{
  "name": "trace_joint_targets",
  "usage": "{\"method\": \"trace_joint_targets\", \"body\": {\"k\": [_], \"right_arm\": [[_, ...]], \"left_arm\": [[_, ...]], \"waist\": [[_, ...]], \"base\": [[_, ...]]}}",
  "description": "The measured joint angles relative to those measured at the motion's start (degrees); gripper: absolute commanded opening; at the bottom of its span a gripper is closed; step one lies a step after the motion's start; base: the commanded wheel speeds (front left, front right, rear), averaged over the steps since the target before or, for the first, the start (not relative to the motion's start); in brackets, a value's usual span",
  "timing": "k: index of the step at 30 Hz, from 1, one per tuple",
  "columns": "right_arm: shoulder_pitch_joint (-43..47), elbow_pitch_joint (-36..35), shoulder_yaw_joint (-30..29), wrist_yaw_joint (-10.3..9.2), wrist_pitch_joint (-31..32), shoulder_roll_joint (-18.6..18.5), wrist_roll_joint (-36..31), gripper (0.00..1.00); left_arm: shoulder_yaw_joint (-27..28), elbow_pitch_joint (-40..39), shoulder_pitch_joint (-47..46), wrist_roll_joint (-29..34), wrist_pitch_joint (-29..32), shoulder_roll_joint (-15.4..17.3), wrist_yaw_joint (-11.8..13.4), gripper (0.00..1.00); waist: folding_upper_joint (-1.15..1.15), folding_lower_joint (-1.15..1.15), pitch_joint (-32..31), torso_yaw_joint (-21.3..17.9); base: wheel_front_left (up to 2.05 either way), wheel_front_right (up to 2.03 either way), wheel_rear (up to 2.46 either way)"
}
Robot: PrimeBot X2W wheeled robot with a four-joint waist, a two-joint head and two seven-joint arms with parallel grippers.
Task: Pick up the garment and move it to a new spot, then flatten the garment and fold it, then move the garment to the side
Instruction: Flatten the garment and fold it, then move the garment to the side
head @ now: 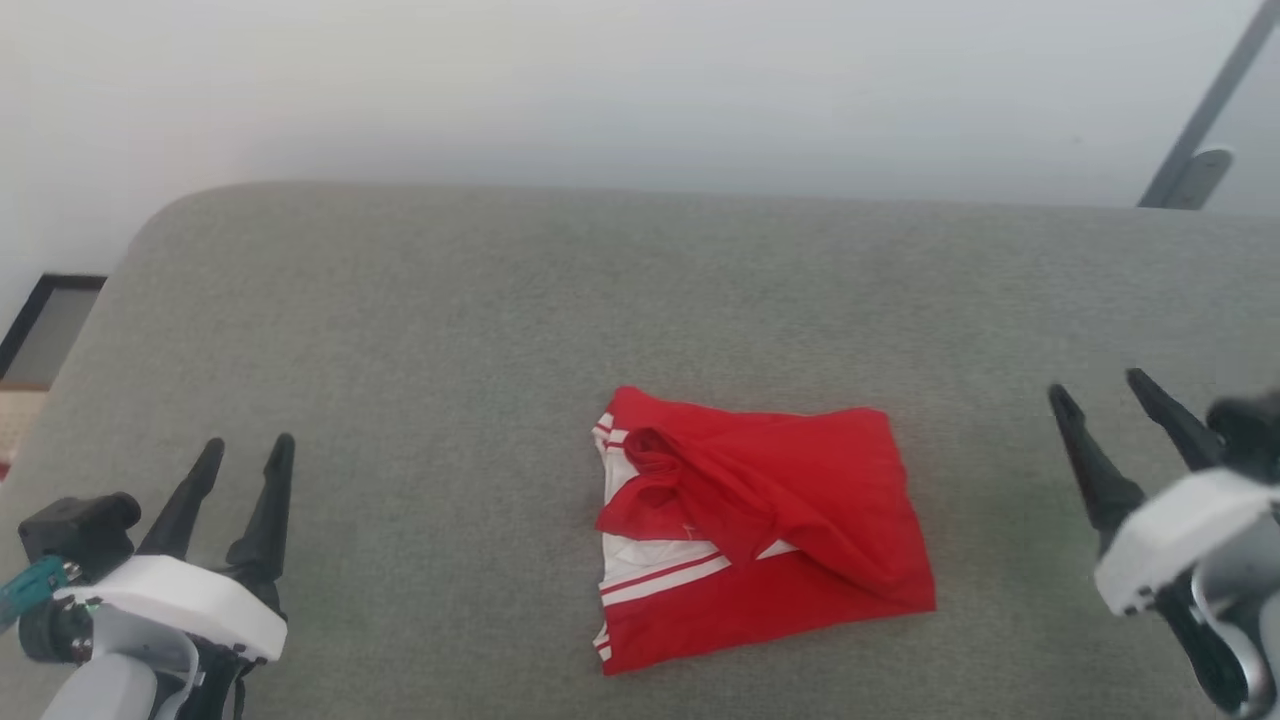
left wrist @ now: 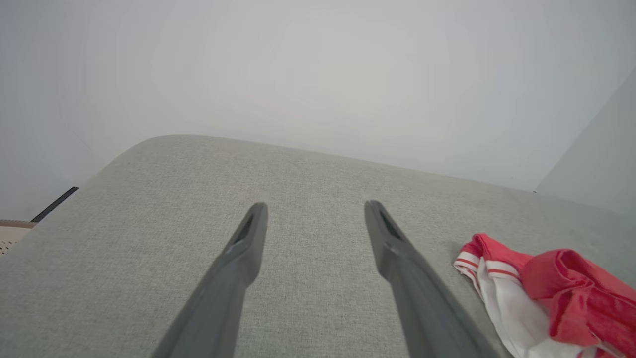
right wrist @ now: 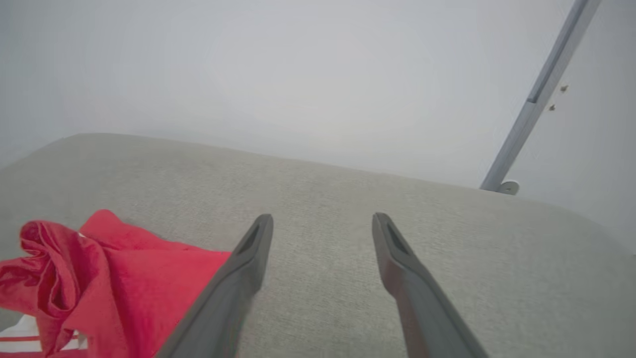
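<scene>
In the head view we see the garment (head: 760, 525), a soft red jersey shirt with white sleeves edged in red-and-white stripes, lying folded into a rough rectangle near the middle of the grey fabric-covered surface (head: 450, 330). One red layer is bunched into a loose roll across its top. The left end effector (head: 249, 443) sits at the lower left with its two long dark fingers spread apart and nothing between them. The right end effector (head: 1098, 384) is at the right edge, slightly blurred, fingers likewise parted and empty. Both are well apart from the garment, with bare fabric between. Behind the surface rises a pale plain wall (head: 640, 90); a slanted grey metal bar (head: 1205, 110) crosses the upper right corner, and a dark-framed panel (head: 50, 320) shows past the surface's rounded left corner.

In the left wrist view, the left end effector (left wrist: 315, 206) is wide open over bare grey surface (left wrist: 308, 169), gripping nothing. The garment (left wrist: 541, 293) lies off to the lower right, its striped white sleeve edge nearest the fingers, apart from them.

In the right wrist view, the right end effector (right wrist: 323, 218) is also wide open and empty above the surface (right wrist: 472, 248). The garment (right wrist: 109, 278) lies at the lower left, partly hidden by one finger. That finger does not touch the cloth. The metal bar (right wrist: 541, 94) leans against the wall at the upper right.
</scene>
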Motion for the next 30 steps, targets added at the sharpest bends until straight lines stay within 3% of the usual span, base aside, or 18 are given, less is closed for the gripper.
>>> {"method": "trace_joint_targets", "body": {"k": [7,12,30], "right_arm": [[5.4,2.2,-3.9,0.00,-11.2,1.6,-4.4,1.00],[8.5,3.5,-5.7,0.00,-15.7,3.4,-6.4,1.00],[11.9,4.6,-7.8,0.00,-18.8,6.4,-9.1,1.00]], "left_arm": [[1.5,-0.8,2.8,0.3,0.0,0.0,0.0,1.00],[2.4,-1.2,4.8,0.3,0.0,0.3,0.0,1.00],[3.6,-2.7,6.8,0.4,0.0,0.2,0.0,1.00]], "waist": [[0.00,0.00,-2.3,-2.4],[0.00,0.00,-3.4,-3.8],[0.00,0.00,-3.9,-4.6]], "base": [[0.00,0.00,0.00],[0.00,0.00,0.00],[0.00,0.00,0.00]]}}
